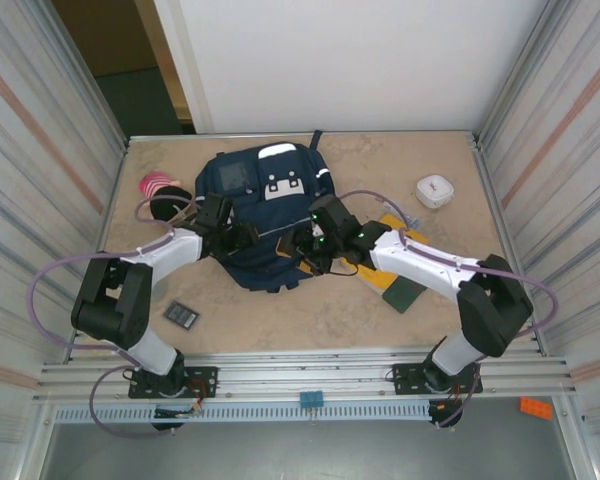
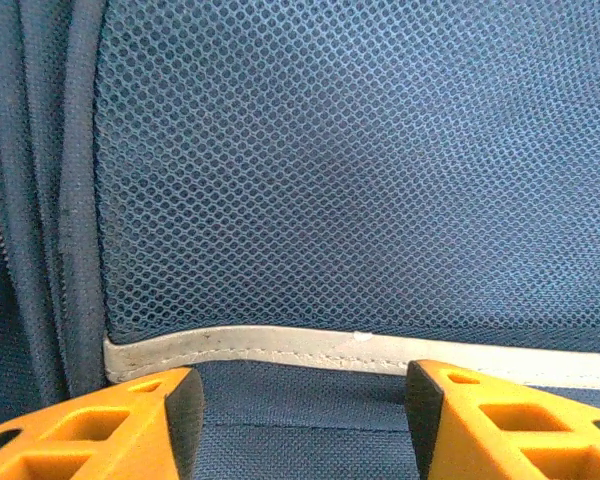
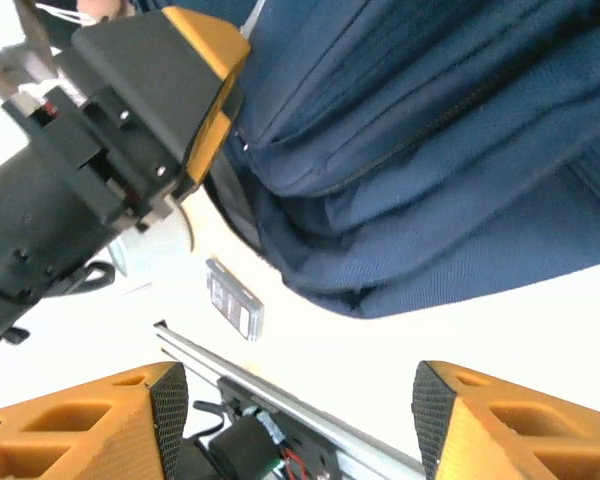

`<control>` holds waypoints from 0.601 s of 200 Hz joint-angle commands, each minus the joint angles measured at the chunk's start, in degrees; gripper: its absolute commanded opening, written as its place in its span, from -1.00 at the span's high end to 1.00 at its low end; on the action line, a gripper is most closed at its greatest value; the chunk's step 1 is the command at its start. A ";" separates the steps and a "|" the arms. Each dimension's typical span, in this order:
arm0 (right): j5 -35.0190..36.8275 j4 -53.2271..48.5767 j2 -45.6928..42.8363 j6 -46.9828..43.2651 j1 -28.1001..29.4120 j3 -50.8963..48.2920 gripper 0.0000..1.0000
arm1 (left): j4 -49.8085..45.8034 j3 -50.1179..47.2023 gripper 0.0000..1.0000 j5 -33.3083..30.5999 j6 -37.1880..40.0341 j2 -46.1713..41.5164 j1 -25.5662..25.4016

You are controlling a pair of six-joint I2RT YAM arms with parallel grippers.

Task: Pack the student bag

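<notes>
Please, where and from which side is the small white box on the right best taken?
Probably across two opposite flat sides, coming straight down from above. The white box lies flat on the table, nothing touching it, so its sides look free; its corners are rounded.

Navy-blue student bag (image 1: pixel 270 215) lies flat in the middle of the table (image 1: pixel 380 160), white-patched front facing up

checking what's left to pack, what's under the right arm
A flat yellow item and a flat dark green one lie on the table under the right arm. The forearm covers their middles, so anything else beneath it cannot be seen.
</notes>
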 commanded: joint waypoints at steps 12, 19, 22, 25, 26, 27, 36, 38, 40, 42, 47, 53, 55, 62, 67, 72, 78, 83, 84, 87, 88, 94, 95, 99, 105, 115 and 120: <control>2.00 -10.69 -2.57 -8.90 -1.76 8.13 -0.22 | -2.30 -0.82 -0.25 -0.69 1.10 -3.06 0.43; 1.65 -10.24 -1.52 -9.85 -3.03 9.13 -0.22 | -2.67 -0.82 -0.25 -0.58 1.25 -4.90 0.43; 1.39 -9.99 -0.95 -10.17 -3.60 9.49 -0.22 | -2.60 -0.95 -0.25 -0.37 1.22 -5.78 0.41; 1.05 -9.56 -0.34 -10.45 -4.18 9.80 -0.21 | -2.46 -1.09 -0.25 -0.29 1.12 -6.66 0.39; 0.94 -9.38 -0.09 -10.55 -4.47 9.92 -0.21 | -2.44 -1.13 -0.25 -0.22 1.06 -6.93 0.39; 0.79 -9.16 0.12 -10.65 -4.75 10.02 -0.21 | -2.39 -1.19 -0.25 -0.14 0.99 -7.24 0.39; -0.40 -6.77 2.35 -11.51 -6.51 10.61 -0.20 | -2.21 -1.39 -0.25 -0.06 0.28 -9.66 0.39; -0.54 -6.24 2.85 -11.68 -6.87 10.77 -0.19 | -2.15 -1.49 -0.24 -0.06 0.12 -10.19 0.39; -0.64 -5.69 3.40 -11.94 -7.26 10.86 -0.19 | -2.07 -1.54 -0.24 -0.06 -0.01 -10.58 0.39; -0.64 -5.27 3.93 -12.10 -7.49 10.92 -0.18 | -1.99 -1.57 -0.24 -0.10 -0.04 -11.01 0.37; -0.23 -4.57 5.23 -12.71 -8.18 11.31 -0.17 | -1.71 -1.69 -0.23 -0.06 -0.42 -11.94 0.31; 0.25 -3.66 6.68 -13.56 -8.76 11.67 -0.17 | -1.53 -1.70 -0.23 -0.06 -0.77 -12.75 0.30; 0.35 -3.40 7.12 -13.84 -8.86 11.72 -0.17 | -1.54 -1.63 -0.23 -0.06 -0.78 -12.96 0.30; 0.84 -2.15 8.54 -14.59 -9.34 11.83 -0.16 | -1.55 -1.44 -0.22 -0.08 -0.79 -13.46 0.22; 1.14 -1.27 9.57 -14.84 -9.65 11.95 -0.16 | -1.54 -1.29 -0.22 -0.08 -0.76 -13.63 0.13; 1.13 -0.39 10.59 -14.95 -9.91 11.91 -0.16 | -1.67 -1.03 -0.22 -0.06 -0.75 -13.70 0.06; 0.81 0.70 11.72 -15.08 -10.20 11.81 -0.16 | -1.93 -0.77 -0.21 -0.25 -0.83 -13.68 0.04; 0.55 1.70 12.77 -15.21 -10.27 11.65 -0.15 | -2.13 -0.49 -0.21 -0.34 -0.77 -13.61 -0.11; 0.56 1.88 12.96 -15.22 -10.24 11.59 -0.15 | -2.15 -0.48 -0.20 -0.37 -0.85 -13.57 -0.12; 0.56 2.34 13.48 -15.16 -10.17 11.47 -0.15 | -2.23 -0.28 -0.20 -0.39 -0.78 -13.53 -0.22; 0.52 2.46 13.67 -15.15 -10.14 11.41 -0.15 | -2.24 -0.24 -0.20 -0.40 -0.76 -13.53 -0.18; 0.56 3.32 14.46 -14.90 -9.97 11.00 -0.14 | -2.68 0.11 -0.20 -0.65 -0.80 -13.43 -0.39; 0.56 3.43 14.64 -14.84 -9.91 10.91 -0.14 | -2.73 0.17 -0.20 -0.66 -0.82 -13.35 -0.39; 0.46 4.08 15.05 -14.56 -9.74 10.50 -0.14 | -2.94 0.39 -0.19 -0.89 -0.76 -13.35 -0.61; 0.43 5.19 15.49 -14.16 -9.42 9.69 -0.14 | -3.32 0.73 -0.20 -1.10 -0.75 -13.18 -0.81; 0.68 6.96 16.02 -13.13 -8.71 8.10 -0.14 | -3.49 1.09 -0.19 -1.60 -0.75 -13.11 -1.33; 0.89 8.06 16.06 -12.32 -8.46 7.21 -0.14 | -3.54 1.26 -0.19 -1.95 -0.53 -13.08 -1.68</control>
